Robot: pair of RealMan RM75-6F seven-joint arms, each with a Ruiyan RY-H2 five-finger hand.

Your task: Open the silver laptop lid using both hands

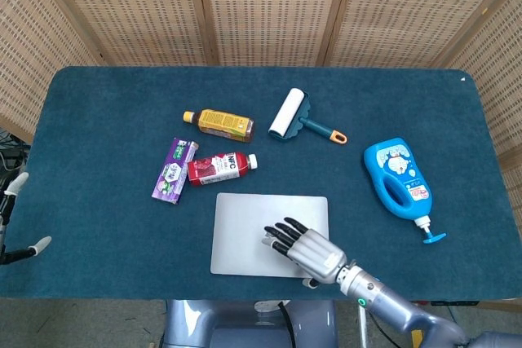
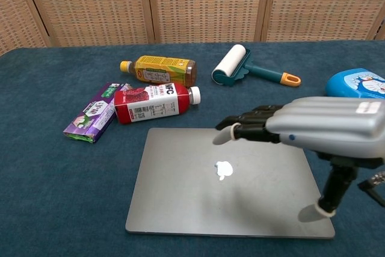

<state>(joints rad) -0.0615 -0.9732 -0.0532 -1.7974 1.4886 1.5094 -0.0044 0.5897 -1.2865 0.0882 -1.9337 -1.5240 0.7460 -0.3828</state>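
The silver laptop (image 1: 245, 230) lies closed and flat near the table's front edge, its logo facing up (image 2: 198, 197). My right hand (image 1: 306, 250) hovers over the lid's right half with fingers stretched out and apart, holding nothing. In the chest view the right hand (image 2: 313, 127) fills the right side, its thumb pointing down at the laptop's near right corner. Only the fingertips of my left hand (image 1: 11, 189) show at the far left edge of the head view, spread apart off the table and well away from the laptop.
Behind the laptop lie a red juice bottle (image 1: 222, 167), a purple packet (image 1: 174, 171), a yellow bottle (image 1: 218, 124) and a lint roller (image 1: 298, 117). A blue pump bottle (image 1: 398, 179) lies to the right. The blue cloth-covered table (image 1: 98, 120) has wicker screens behind it.
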